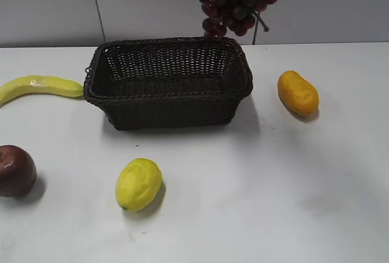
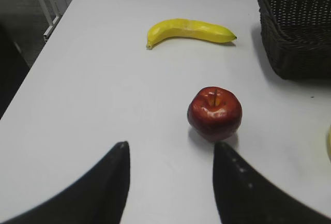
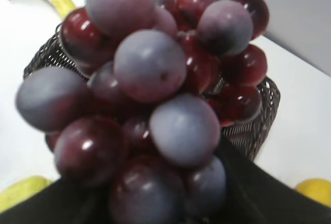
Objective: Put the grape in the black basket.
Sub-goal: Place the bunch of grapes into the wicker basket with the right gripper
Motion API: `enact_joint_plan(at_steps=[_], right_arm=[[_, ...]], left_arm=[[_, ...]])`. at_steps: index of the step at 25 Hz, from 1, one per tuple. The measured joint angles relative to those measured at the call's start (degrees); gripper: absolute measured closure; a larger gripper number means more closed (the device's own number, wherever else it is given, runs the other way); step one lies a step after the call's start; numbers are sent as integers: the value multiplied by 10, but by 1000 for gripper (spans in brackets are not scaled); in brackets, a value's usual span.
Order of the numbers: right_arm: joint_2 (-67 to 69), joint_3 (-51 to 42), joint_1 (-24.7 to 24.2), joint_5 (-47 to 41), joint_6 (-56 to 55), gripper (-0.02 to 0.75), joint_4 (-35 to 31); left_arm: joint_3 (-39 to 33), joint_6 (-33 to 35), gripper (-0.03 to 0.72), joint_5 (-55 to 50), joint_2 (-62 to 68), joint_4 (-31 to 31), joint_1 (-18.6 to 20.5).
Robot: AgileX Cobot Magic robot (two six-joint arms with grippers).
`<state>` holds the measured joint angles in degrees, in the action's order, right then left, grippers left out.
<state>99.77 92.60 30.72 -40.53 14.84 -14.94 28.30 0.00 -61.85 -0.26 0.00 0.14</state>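
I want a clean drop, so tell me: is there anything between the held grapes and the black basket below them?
Nothing visible. The grapes hang in the right claw above the far right part of the basket, whose inside looks bare. The banana, lemon and apple lie outside it.

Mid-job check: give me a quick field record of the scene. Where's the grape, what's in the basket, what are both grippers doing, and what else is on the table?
grape: held aloft by right gripper, above the basket's far right corner
black basket: nothing visible inside, centre of table
right gripper: shut on grape
left gripper: open, holding nothing, well above the table
banana: left of basket
lemon: in front of basket
orange fruit: right of basket
task status: grape not yet in basket
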Motion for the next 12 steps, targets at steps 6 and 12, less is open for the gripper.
enact_joint_plan(at_steps=[6,12], right_arm=[[121,56,0,58,56,418,-43],[212,62,0,119,81,418,-67]], left_arm=[[0,0,199,0,0,0,0],[0,0,199,0,0,0,0]])
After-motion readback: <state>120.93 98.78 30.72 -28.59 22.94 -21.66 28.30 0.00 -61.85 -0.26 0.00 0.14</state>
